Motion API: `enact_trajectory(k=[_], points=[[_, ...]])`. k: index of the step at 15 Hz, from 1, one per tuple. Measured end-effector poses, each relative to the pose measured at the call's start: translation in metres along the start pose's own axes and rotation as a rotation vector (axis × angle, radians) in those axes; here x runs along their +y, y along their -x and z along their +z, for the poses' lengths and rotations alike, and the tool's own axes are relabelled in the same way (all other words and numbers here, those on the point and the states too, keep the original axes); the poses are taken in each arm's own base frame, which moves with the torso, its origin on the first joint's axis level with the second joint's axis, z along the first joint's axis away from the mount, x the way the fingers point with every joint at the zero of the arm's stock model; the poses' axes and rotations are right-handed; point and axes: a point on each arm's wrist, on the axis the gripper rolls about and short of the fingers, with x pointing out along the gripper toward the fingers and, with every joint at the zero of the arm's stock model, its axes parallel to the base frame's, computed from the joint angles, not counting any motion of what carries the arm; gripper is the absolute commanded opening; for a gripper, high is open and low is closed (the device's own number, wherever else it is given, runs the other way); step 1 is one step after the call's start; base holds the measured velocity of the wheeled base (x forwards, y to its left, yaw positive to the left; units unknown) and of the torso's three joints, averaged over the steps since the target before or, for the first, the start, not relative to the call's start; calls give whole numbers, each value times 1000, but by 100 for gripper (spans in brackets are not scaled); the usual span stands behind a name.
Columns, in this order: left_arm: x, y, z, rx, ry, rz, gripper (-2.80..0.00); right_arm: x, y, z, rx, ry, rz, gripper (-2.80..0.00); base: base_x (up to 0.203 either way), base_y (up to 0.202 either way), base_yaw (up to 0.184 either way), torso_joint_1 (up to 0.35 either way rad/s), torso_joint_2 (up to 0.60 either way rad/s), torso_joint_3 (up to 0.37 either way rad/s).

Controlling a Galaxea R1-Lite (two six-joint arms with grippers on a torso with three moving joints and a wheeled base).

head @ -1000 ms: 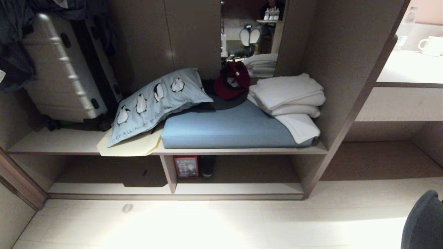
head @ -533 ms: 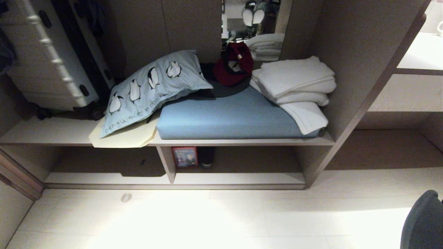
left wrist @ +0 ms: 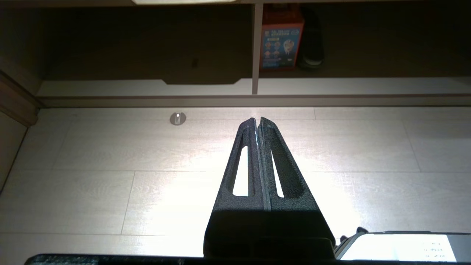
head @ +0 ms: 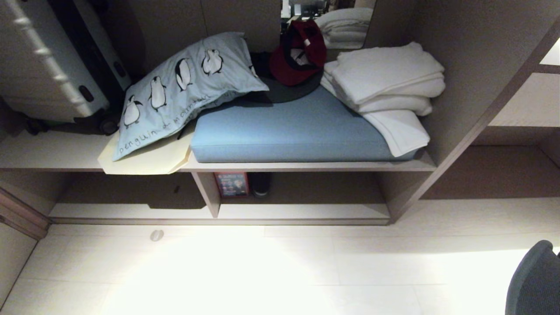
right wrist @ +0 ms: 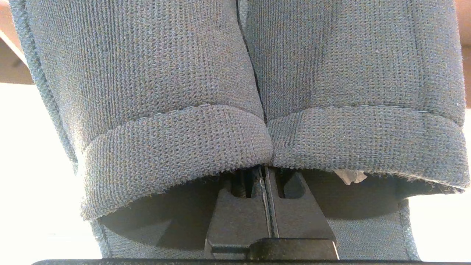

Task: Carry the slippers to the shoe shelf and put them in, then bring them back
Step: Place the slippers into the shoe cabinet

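The slippers point(right wrist: 235, 92), a dark knit pair side by side, fill the right wrist view. My right gripper point(right wrist: 265, 171) is shut on their touching inner edges, its fingertips hidden under the cuffs. A white tag point(right wrist: 349, 176) peeks from one slipper. In the head view the slippers point(head: 536, 280) show as a dark rounded shape at the lower right corner. The shoe shelf point(head: 302, 212) lies low ahead, with its upright divider point(head: 208, 192). My left gripper point(left wrist: 256, 119) is shut and empty above the pale floor, short of the shoe shelf point(left wrist: 147, 86).
A red box point(head: 232, 183) and a dark shoe point(head: 260, 183) stand inside the shelf beside the divider. On the bench above lie a blue cushion point(head: 288, 131), a penguin pillow point(head: 179, 87), white towels point(head: 385, 83), a red cap point(head: 299, 52) and a suitcase point(head: 48, 65). A small metal disc point(head: 156, 235) sits on the floor.
The whole head view has slid upward as I drove closer to the shelf, so more floor shows. The shelf's contents and the held slippers keep their places.
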Motion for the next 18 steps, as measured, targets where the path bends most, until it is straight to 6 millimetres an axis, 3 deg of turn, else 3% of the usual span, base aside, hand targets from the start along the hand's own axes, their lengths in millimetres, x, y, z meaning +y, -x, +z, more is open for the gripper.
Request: enact_trajectory(k=[18], points=[[0,0,0,0,0,0,-280,0,0,0,0,0,0,-280,0,0,0,3,3,-197]])
